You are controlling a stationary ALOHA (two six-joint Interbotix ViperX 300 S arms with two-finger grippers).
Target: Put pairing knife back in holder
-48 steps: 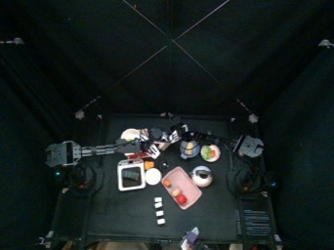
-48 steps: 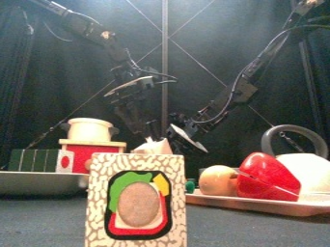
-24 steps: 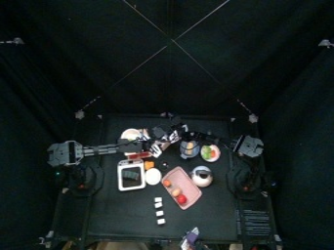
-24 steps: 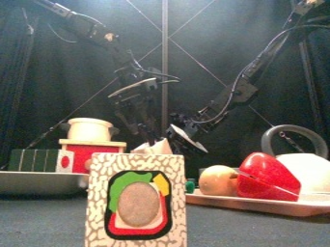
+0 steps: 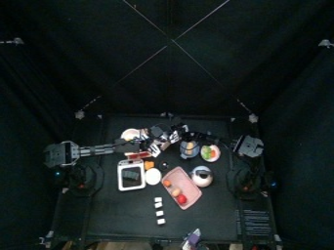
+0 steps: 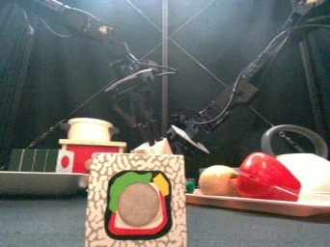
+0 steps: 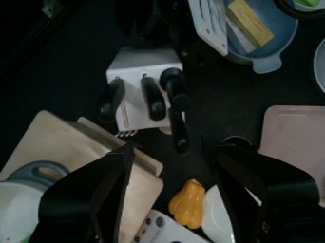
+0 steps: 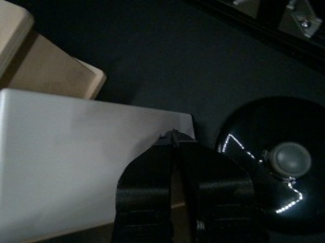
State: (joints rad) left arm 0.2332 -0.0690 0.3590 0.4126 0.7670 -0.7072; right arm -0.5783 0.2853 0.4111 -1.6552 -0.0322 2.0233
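Four black handles (image 7: pixel 150 98) in the holder (image 7: pixel 143 68); left gripper (image 7: pixel 178 190) spread (right gripper (image 8: pixel 178 157) closed).

Left end effector (image 7: pixel 172 180): jaws spread wide, holding nothing, pointing down.
Right end effector (image 8: pixel 178 142): jaws pressed together, tilted low.

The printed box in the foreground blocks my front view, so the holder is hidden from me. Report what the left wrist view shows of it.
Observer: The holder has four dark handles sticking out of it.
Operator: Give me the left jaws.
Observer: The left gripper is wide open and empty, clear of the handles.
Operator: Now the right one.
Observer: In the right wrist view the right gripper is shut, pointing at the corner of a white boxy thing.
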